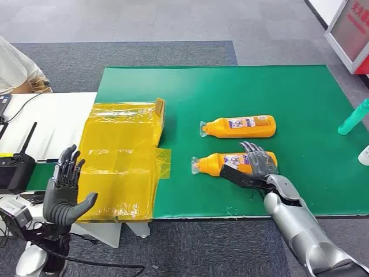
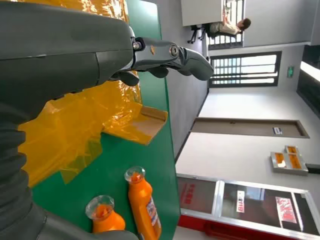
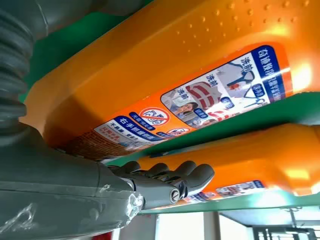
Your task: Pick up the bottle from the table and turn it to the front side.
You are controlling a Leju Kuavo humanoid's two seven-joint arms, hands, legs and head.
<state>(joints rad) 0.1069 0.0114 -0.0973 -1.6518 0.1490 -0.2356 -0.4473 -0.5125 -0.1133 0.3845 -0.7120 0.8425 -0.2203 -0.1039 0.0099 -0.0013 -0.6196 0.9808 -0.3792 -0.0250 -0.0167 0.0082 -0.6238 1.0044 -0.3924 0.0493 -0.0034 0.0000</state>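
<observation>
Two orange bottles lie on their sides on the green mat (image 1: 304, 86), caps to the left. My right hand (image 1: 254, 164) reaches over the base end of the near bottle (image 1: 213, 163), fingers spread above it and thumb stretched along its near side. In the right wrist view the near bottle (image 3: 170, 65) lies close in front of my right hand (image 3: 94, 195), with a gap between it and the straight fingers (image 3: 181, 177). The far bottle (image 1: 239, 126) lies parallel behind it. My left hand (image 1: 65, 190) is raised at the table's near left, fingers apart and empty.
A box wrapped in yellow tape (image 1: 121, 161) lies at the mat's left edge. A green bottle (image 1: 353, 118) and a white object (image 1: 364, 154) sit at the right edge. A black controller (image 1: 15, 170) lies on the white table; a person (image 1: 17, 66) sits behind it.
</observation>
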